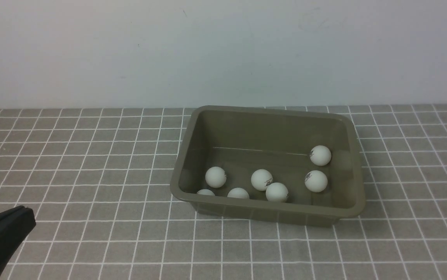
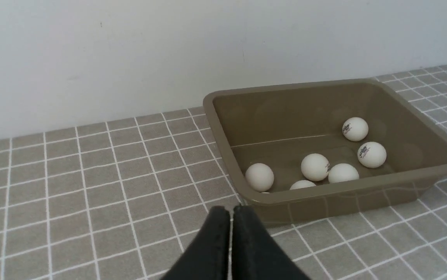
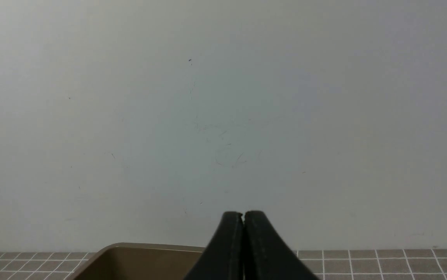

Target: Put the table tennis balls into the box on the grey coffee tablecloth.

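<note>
The olive-grey box point(image 1: 270, 216) stands on the grey coffee tablecloth point(image 1: 91, 171), right of the middle. Several white table tennis balls lie inside it, among them one at the back right point(image 1: 320, 155), one near the left wall point(image 1: 215, 177) and one at the front point(image 1: 276, 191). Two more show only as tops behind the near wall. In the left wrist view the box point(image 2: 324, 196) and its balls point(image 2: 259, 177) lie just beyond my shut, empty left gripper point(image 2: 231, 210). That gripper point(image 1: 23, 212) is held well above the table at the front left. My right gripper point(image 3: 243, 214) is shut and empty, facing the wall, with the box's corner point(image 3: 130, 249) below it.
A plain pale wall point(image 1: 223, 50) rises behind the cloth's far edge. The gridded cloth point(image 2: 91, 186) stretches left of the box and in front of it.
</note>
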You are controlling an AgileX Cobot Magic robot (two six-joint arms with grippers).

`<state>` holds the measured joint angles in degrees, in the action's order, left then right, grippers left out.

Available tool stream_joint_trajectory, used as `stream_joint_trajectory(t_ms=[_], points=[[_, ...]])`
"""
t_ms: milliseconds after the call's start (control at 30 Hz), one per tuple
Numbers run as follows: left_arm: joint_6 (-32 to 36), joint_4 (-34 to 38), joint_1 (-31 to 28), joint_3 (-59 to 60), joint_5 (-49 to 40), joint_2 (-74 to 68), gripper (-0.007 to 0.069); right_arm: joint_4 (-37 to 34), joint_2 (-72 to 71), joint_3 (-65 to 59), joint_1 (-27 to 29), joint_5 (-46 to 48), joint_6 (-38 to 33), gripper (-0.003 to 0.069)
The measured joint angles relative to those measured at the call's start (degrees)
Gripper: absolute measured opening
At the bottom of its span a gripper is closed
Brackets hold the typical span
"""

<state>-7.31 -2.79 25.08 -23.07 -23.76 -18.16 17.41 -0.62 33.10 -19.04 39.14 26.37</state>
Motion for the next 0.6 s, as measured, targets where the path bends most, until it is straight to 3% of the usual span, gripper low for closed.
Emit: stream_joint_trajectory(t_ms=[133,333,600], points=[[8.57,4.01,-7.79,1.94,-1.08,3.39,-0.0005,0.00,0.00,0.00,0.00,0.00,0.00,-0.0007],[11.31,5.05,-18.97,14.63,1.52,13.95,-0.0005,0.00,0.00,0.00,0.00,0.00,0.00,-0.0007],[11.77,5.02,-22.07,24.42,1.72,18.79,-0.0005,0.00,0.00,0.00,0.00,0.01,0.00,-0.0007]])
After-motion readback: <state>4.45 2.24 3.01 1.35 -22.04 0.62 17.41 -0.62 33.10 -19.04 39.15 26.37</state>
